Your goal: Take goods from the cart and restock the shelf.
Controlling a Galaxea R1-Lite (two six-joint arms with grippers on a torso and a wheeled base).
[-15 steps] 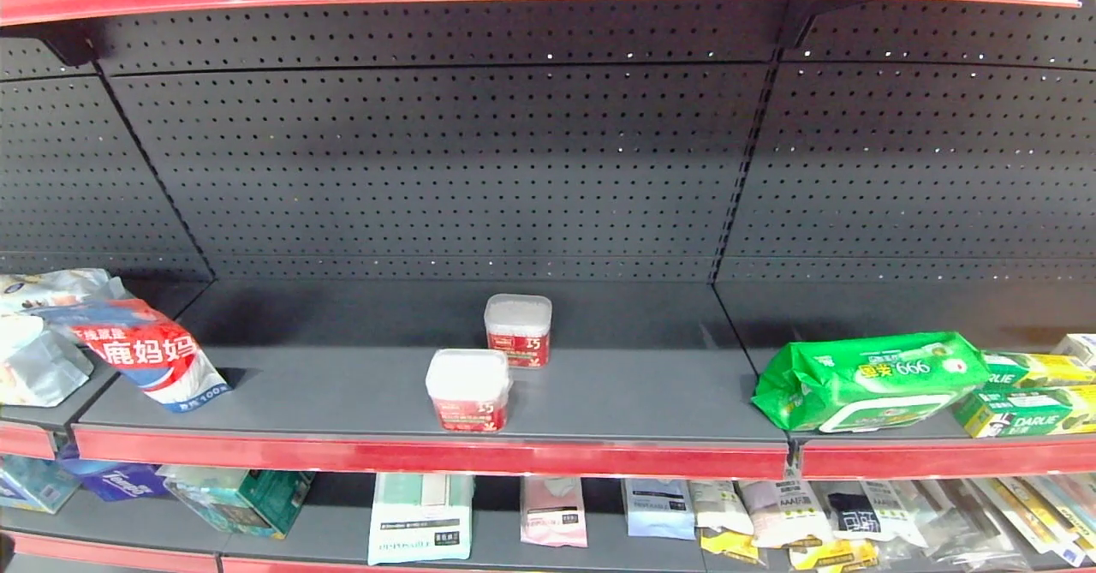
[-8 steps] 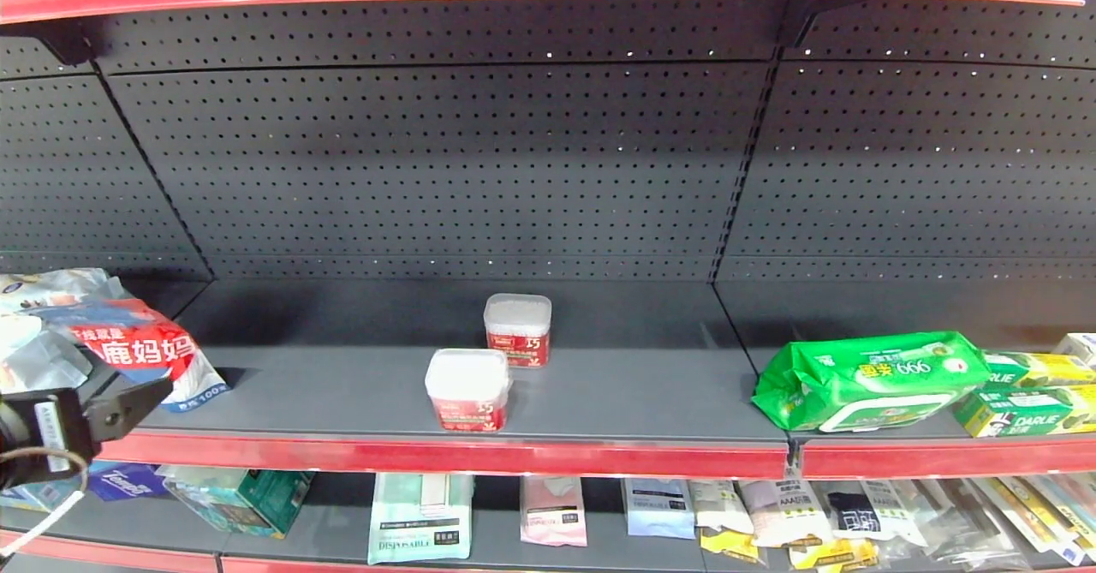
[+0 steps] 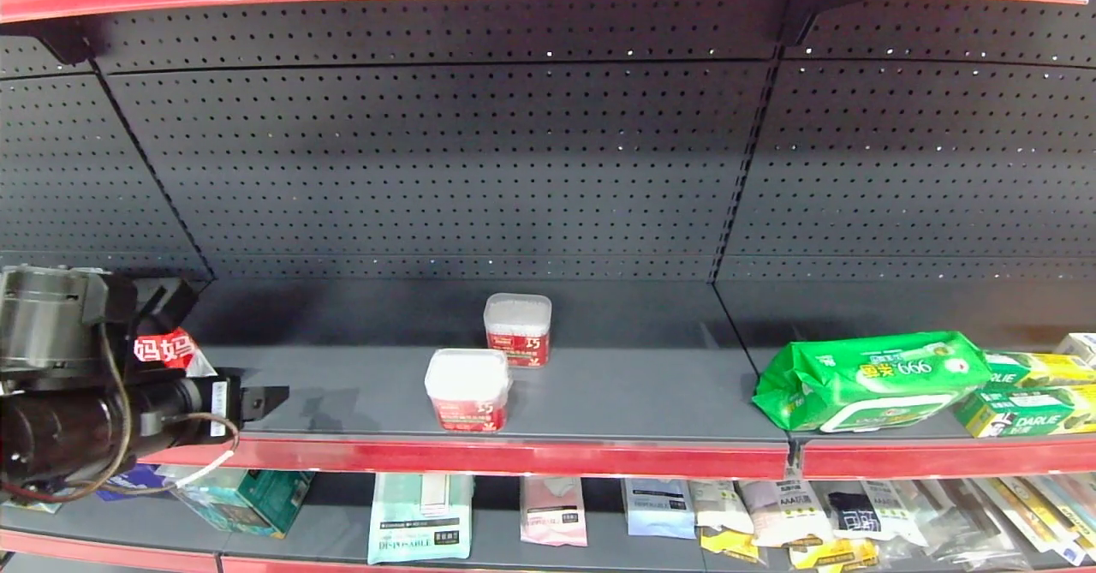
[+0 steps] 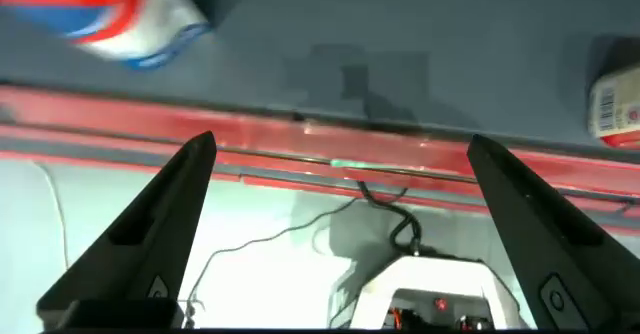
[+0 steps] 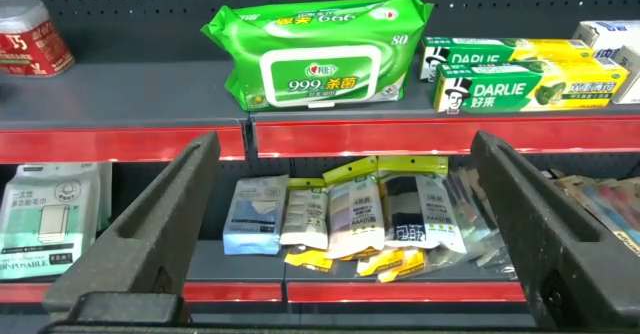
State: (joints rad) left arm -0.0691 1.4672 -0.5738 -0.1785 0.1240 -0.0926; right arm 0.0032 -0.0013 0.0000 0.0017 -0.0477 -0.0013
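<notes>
The shelf [image 3: 616, 384], a dark grey deck with a red front lip and a perforated back panel, spans the head view, and both grippers face it from the front. The left gripper [image 3: 261, 402] hangs at the red lip near the left end of the middle bay. Its two fingers [image 4: 175, 214] are spread wide with nothing between them. The right gripper [image 5: 345, 189] is likewise spread and empty, and it faces the bay further right.

A green wipes pack [image 3: 869, 380] lies flat on the deck ahead of the right gripper, near the front lip. A red, white and blue bag [image 3: 167, 352] lies on the deck beyond the left gripper and to its left, mostly covered by that arm. Green and yellow toothpaste boxes [image 3: 1019, 402] lie just beside the wipes pack, ahead of the right gripper and to its right.

Two tubs with white lids and red labels stand upright on the deck to the right of the left gripper, well apart from it. The front tub [image 3: 468, 389] is near the lip. The rear tub [image 3: 517, 329] is just behind it and slightly further right, and whether the two touch cannot be told.

On the tier below, a row of small flat packets [image 5: 350, 214] lies ahead of the right gripper, in line with the gap between its fingers
</notes>
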